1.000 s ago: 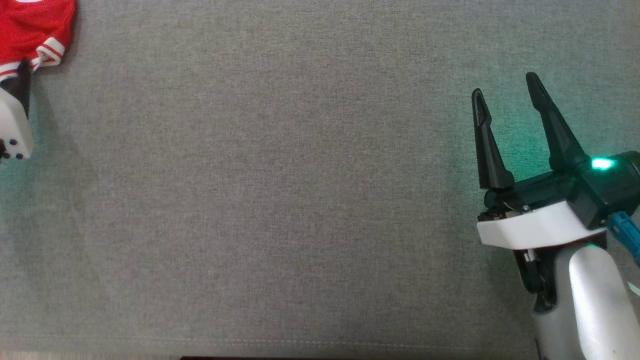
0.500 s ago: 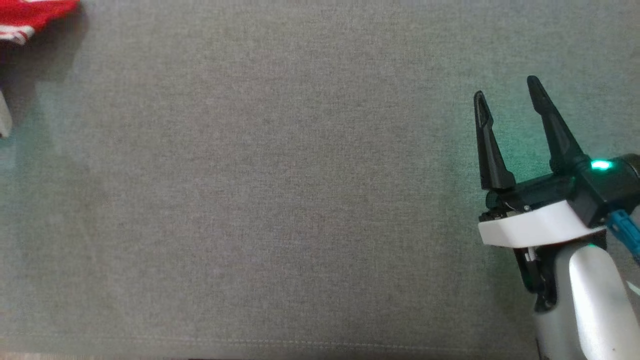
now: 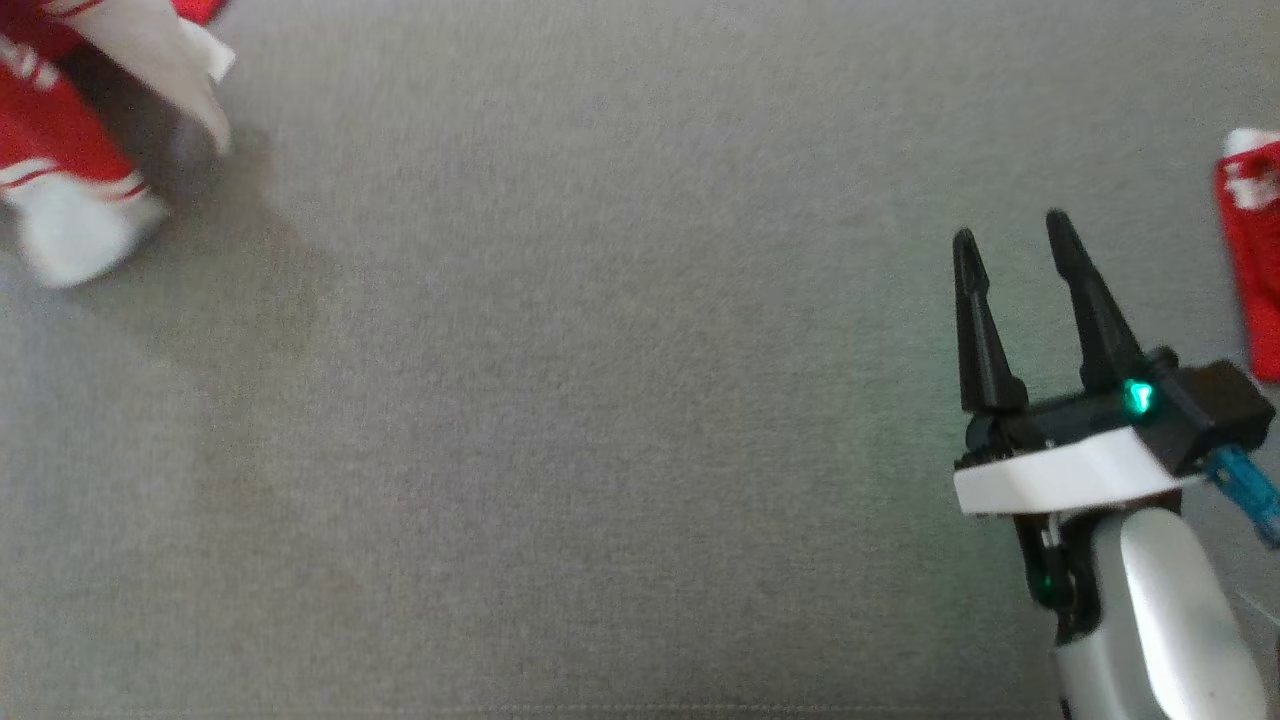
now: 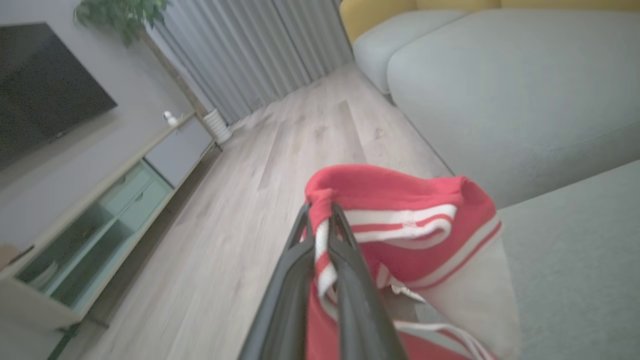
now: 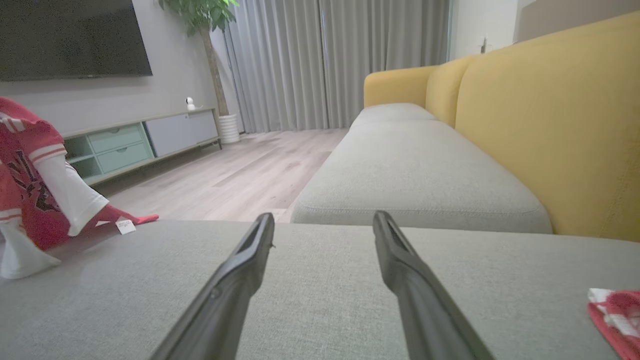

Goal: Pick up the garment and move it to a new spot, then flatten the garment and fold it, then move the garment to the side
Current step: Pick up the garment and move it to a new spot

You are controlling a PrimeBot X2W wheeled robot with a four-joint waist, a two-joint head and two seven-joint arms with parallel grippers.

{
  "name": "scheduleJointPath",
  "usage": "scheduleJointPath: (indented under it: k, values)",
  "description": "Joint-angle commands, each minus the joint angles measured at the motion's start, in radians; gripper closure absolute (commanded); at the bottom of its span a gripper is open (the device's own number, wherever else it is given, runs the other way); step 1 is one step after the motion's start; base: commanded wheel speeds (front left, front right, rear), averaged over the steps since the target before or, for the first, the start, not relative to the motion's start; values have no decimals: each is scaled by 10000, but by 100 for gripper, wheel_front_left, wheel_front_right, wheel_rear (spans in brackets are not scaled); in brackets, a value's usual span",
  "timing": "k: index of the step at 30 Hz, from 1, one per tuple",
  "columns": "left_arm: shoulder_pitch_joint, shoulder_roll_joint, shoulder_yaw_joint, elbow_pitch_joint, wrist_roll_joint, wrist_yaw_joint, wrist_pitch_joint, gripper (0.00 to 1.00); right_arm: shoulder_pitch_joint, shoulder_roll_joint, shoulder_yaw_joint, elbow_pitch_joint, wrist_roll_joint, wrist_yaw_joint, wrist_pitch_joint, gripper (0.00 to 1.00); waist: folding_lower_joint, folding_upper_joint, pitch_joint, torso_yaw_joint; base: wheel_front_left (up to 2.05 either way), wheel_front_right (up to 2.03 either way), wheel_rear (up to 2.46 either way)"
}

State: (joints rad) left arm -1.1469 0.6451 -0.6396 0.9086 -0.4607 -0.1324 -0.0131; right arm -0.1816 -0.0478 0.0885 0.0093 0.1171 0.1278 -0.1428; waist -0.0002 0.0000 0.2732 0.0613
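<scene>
L gripper [image 4: 320, 217]: fingers together, clamped on the red/white striped trim of the garment [image 4: 400, 225]. Cloth is pinched betw the two tips, the rest drapes off beside and below them. Trim grip makes sense imo: thicker edge, less slip than plain cloth.

Head view: garment [image 3: 60, 130] is at the top-left corner, blurred, red body w/ a white sleeve hanging. It throws a shadow on the grey cushion [image 3: 600, 400], so most of it looks lifted. R wrist view agrees: garment [image 5: 35, 190] hangs upright at far left, and the white sleeve end looks to rest on the cushion. A small white tag [image 5: 125, 227] sits by a red bit lying flat.

R gripper [image 3: 1010, 228]: fingers apart, nothing betw them. It hovers over bare cushion at lower right, well apart from the garment. Prob parked out of the way, ready for the flatten step.

A 2nd red-white piece [image 3: 1255, 250] lies flat at the right edge, just beyond the R gripper, untouched.

Step (judgement): pick-up + carry to a new spot, early in the task. Flatten, fold and move aside not yet done.

Risk: single-point grip, so the cloth bunches and the low sleeve may drag on the cushion. Will likely need the R gripper to spread it.
</scene>
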Motion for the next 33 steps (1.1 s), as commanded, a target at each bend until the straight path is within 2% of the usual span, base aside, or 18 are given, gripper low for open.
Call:
scheduleJointPath:
  k: [1,8,15,20,22,28,33]
  values:
    - [-644,561,247,-383,44,30,42,100,101,-24,178,-214,98,29,-140,0,2,0,-677,-383,0,0,0]
    - [-1098,91,-232,-2495,-290,21,886,100,433,-24,12,647,648,29,-649,0,2,0,-1797,-1120,0,0,0]
    - [-1263,-1045,-134,-4802,-1232,160,1442,100,644,-24,-66,1196,1012,29,-947,0,2,0,-2225,-1707,0,0,0]
    - [-946,-2146,180,-6245,-2087,891,1586,100,662,-24,-211,1429,1144,29,-1077,0,2,0,-2179,-1917,0,0,0]
    - [-608,-2410,241,-6662,-2320,1235,1642,100,616,-24,-215,1486,1182,29,-1110,0,2,0,-2058,-1984,0,0,0]
    - [1389,-2582,349,-6937,-2834,2107,1320,100,392,-24,-119,1677,1334,29,-1168,0,2,0,-1532,-2210,0,0,0]
    - [3253,-2372,645,-5802,-3270,2549,660,100,174,-24,-85,1780,1367,29,-1184,0,2,0,-989,-2395,0,0,0]
